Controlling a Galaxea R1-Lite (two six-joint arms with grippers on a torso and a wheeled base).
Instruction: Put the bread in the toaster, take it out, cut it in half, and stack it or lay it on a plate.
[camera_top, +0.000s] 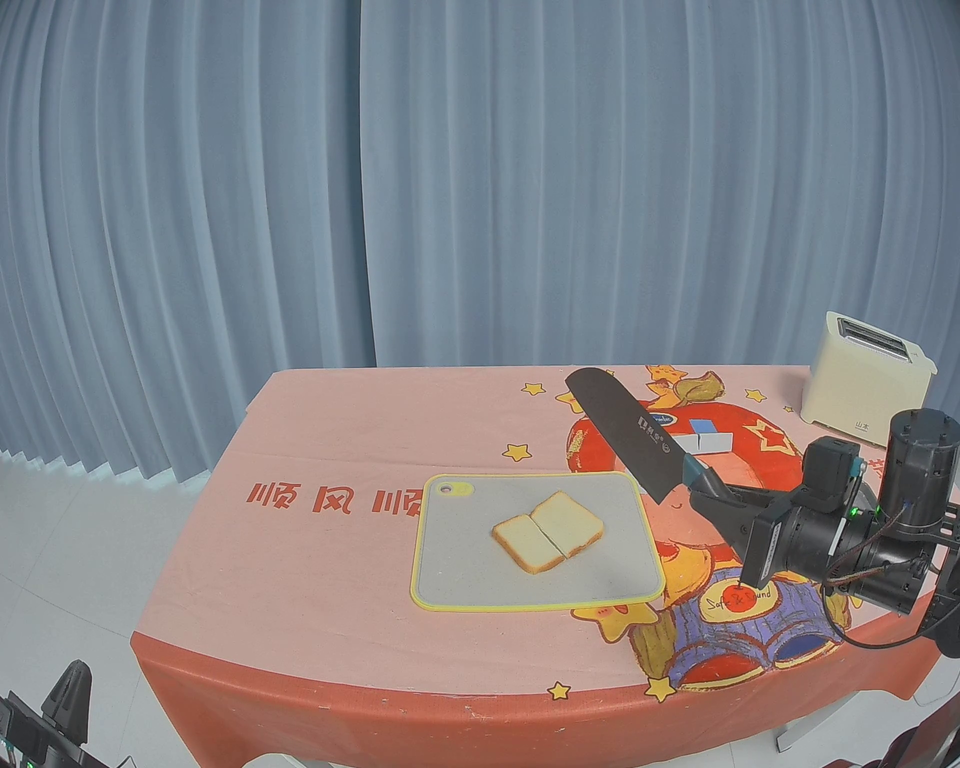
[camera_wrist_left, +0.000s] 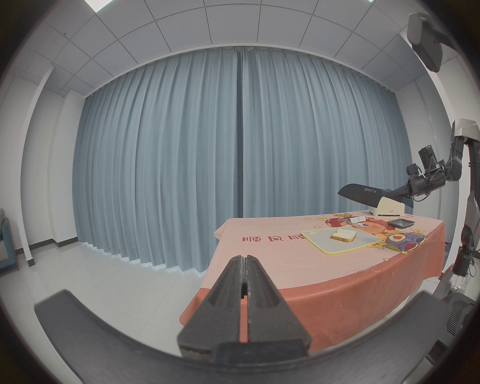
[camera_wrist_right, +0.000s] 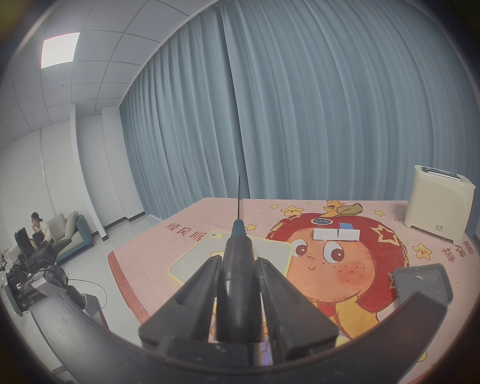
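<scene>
Over the table's (camera_top: 330, 560) right edge the right gripper (camera_top: 712, 488) clamps the knife (camera_top: 625, 430) handle, blade in the air beside the cutting board (camera_top: 470, 560) where both bread halves (camera_top: 565, 522) lie touching, and the left gripper (camera_wrist_left: 243, 265) is pressed together.

Pink-clothed table (camera_top: 330, 590), cutting board (camera_top: 460, 560) at middle, toaster (camera_top: 862, 385) at far right corner

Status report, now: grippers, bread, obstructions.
Left gripper shut, empty, low off table. Right gripper shut on knife, raised beside cutting board. Bread in two halves on board. Nothing over it.
</scene>
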